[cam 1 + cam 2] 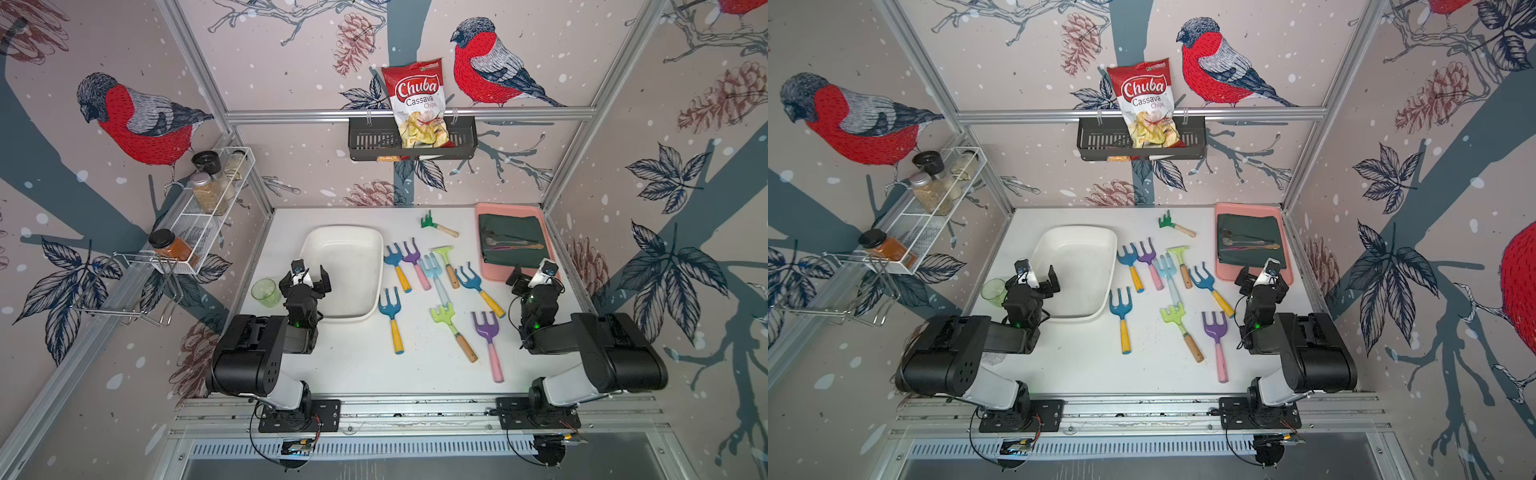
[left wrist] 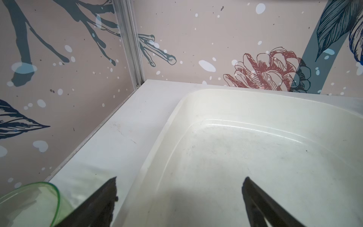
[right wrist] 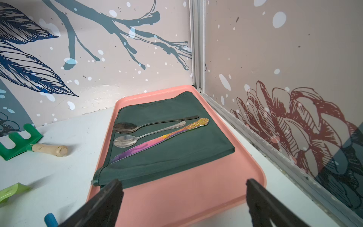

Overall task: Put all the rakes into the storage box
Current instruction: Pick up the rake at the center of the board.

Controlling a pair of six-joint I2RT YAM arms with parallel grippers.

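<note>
Rake (image 1: 437, 227), green with a wooden handle, lies on the surface (image 1: 365, 365) between storage box (image 1: 353, 266) and pink tray (image 1: 496, 272). Left pincer (image 2: 179, 183) gapes over the box, right pincer (image 3: 182, 184) gapes over the tray.

Enclosure, three walls (image 1: 291, 75): pale pink paper printed with red-breasted birds (image 1: 137, 124), pine cones (image 1: 353, 41) and grey-blue branches (image 1: 407, 25) (white flecks throughout). Aluminium frame rails (image 1: 291, 114) at corners and back. White surface (image 1: 357, 365), lightly scuffed. Lighting even.
</note>
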